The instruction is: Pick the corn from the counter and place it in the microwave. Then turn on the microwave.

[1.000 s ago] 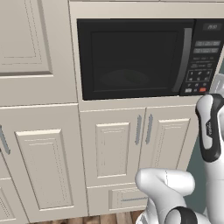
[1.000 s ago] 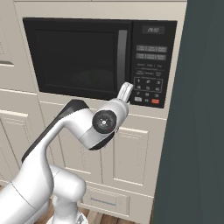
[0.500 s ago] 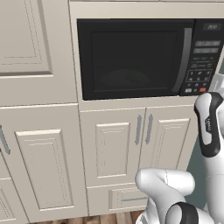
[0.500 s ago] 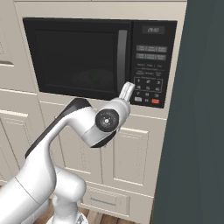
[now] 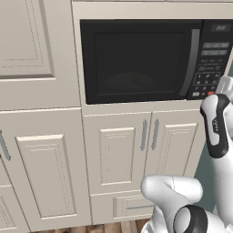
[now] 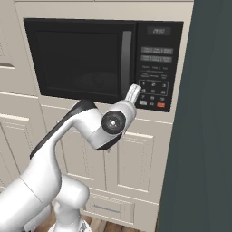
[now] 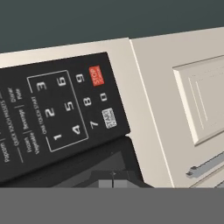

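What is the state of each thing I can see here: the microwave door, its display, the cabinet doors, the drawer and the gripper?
microwave door: closed, dark glass.
display: lit, digits too small to read.
cabinet doors: both closed.
drawer: closed.
gripper: shut, holding nothing, pointing at the lower part of the keypad.

One microwave [image 5: 145, 59] sits in the upper middle of the left base view, with one curved handle [image 5: 190, 61] on its door. One keypad [image 6: 156, 72] fills its right side, carrying one red button [image 6: 161, 105] and one white start button [image 7: 109, 118]. Below, two cabinet doors [image 5: 118, 152] stand side by side, each with one handle. One drawer [image 6: 108, 207] lies lowest.
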Available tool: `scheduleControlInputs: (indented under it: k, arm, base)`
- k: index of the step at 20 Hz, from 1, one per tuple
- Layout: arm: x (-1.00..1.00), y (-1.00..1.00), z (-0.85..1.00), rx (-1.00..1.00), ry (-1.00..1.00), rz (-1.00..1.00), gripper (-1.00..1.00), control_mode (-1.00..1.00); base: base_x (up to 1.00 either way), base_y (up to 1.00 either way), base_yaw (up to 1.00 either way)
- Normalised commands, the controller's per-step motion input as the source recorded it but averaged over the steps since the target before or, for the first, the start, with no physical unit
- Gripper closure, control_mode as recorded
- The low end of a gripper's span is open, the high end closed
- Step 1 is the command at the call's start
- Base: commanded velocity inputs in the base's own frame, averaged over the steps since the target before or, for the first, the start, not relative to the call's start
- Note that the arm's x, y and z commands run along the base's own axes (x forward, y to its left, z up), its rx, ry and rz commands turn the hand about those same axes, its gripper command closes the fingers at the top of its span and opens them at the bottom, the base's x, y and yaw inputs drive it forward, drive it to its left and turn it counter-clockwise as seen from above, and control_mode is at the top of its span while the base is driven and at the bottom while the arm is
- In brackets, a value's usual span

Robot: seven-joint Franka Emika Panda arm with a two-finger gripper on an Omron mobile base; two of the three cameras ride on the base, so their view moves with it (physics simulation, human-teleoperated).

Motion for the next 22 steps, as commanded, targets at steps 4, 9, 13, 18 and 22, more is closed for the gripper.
scheduleControlInputs:
  k: [4,9,13,18,22]
  arm:
    - [0.12,-0.04,-0.04,0.00,0.00,0.00,1.00,-1.00]
    - [0.12,-0.07,-0.07,0.00,0.00,0.00,1.00,-1.00]
    - [0.10,-0.06,-0.08,0.00,0.00,0.00,1.00,-1.00]
    - [0.11,-0.04,-0.06,0.00,0.00,0.00,1.00,-1.00]
    - [0.13,-0.04,-0.03,0.00,0.00,0.00,1.00,-1.00]
  base:
    - [0.00,0.00,0.00]
    - [0.00,0.00,0.00]
    - [0.00,0.00,0.00]
    - [0.00,0.00,0.00]
    - [0.00,0.00,0.00]
